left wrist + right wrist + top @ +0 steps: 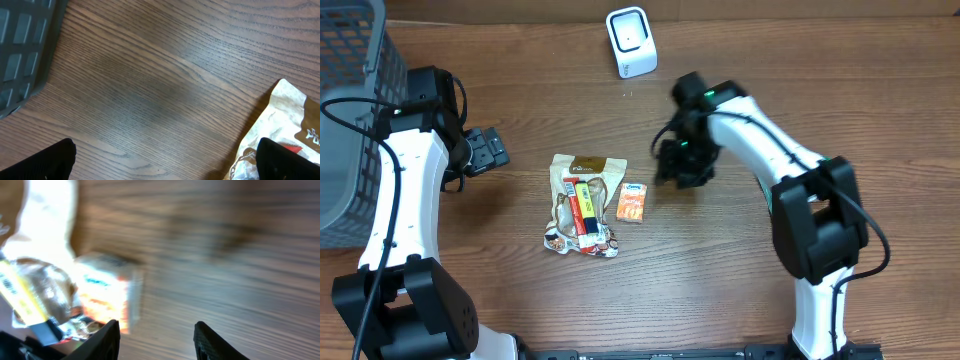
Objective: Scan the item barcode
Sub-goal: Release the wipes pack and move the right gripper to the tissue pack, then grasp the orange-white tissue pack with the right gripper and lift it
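Small orange box (632, 202), flat on the table (880, 90) between snack pouch (582, 205) and right gripper (678, 165), whose jaws stand part-open and empty: probably light, stiff yet crushable card, best pinched gently across its narrow sides.

The brown wood-grain table (700, 290) carries a white upright barcode scanner (631, 41) at its far edge. Near the centre lie a crinkled cream-and-brown foil snack pouch (564, 205) and, just beside it, a small orange cardboard box (632, 202). A grey mesh plastic basket (350, 110) stands at the left edge.
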Available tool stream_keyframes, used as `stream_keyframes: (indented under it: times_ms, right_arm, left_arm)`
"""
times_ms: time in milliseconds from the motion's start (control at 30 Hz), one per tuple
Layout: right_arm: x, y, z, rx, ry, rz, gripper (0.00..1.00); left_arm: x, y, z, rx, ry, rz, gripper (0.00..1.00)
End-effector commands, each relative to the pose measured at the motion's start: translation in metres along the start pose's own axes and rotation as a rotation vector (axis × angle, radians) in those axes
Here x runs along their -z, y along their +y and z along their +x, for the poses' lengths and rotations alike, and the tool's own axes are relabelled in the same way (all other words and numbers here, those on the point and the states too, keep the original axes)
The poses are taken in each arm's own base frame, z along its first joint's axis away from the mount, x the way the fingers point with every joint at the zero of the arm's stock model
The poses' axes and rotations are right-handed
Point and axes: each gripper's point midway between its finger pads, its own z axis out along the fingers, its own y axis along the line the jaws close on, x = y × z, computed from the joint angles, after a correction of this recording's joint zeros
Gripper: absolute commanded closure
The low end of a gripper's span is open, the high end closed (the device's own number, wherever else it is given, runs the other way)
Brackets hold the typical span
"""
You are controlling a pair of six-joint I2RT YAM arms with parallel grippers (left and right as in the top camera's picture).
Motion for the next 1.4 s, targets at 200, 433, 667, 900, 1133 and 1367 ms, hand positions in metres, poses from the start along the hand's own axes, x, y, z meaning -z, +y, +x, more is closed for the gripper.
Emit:
stream_keyframes:
  times_ms: [200, 433, 667, 900, 1133, 1367]
  right_arm:
    - [-0.007, 0.044, 0.009, 0.044, -0.061, 0.003, 0.52]
    - [-0.026, 0.035, 0.015, 0.043, -0.046, 0.007, 0.51]
    - [-0.048, 0.028, 0.031, 0.030, 0.017, -0.038, 0.60]
    - [-0.056, 0.026, 0.032, 0.035, 0.016, -0.052, 0.77]
    - [-0.056, 0.031, 0.023, 0.055, -0.021, -0.074, 0.96]
    - [-0.038, 0.052, 0.031, 0.160, 0.055, -0.296, 0.96]
  left_arm:
    - [0.001, -0.001, -0.004, -0.015, -0.007, 0.001, 0.00]
    - [0.001, -0.001, -0.004, -0.015, -0.007, 0.001, 0.00]
    - [0.001, -0.001, -0.004, -0.015, -0.007, 0.001, 0.00]
    - [0.001, -0.001, -0.004, -0.015, -0.007, 0.001, 0.00]
    - [0.001, -0.001, -0.004, -0.015, -0.007, 0.001, 0.00]
    - [0.001, -0.002, -0.004, -0.017, -0.007, 0.001, 0.00]
